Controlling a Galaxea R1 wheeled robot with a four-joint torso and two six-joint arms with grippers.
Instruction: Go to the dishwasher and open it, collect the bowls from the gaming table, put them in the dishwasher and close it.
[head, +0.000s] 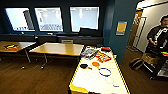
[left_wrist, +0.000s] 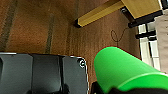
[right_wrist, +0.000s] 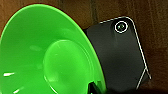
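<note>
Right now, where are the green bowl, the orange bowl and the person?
green bowl (right_wrist: 45, 57): right wrist view, on its inner wall.
orange bowl (head: 95, 64): head view, on its middle.
person (head: 158, 35): head view, on the torso.

The robot's wrist plate (left_wrist: 42, 73) is wide, flat and shiny black, with a thin silver line along its edge (like a picture frame). A round silver fitting (right_wrist: 121, 26) sits at its rounded corner.

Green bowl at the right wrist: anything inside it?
Nothing visible inside the green bowl: just its smooth floor and wall with light glints. Its lower part runs out of frame, so that portion is unseen. It covers part of the wooden floor.
</note>
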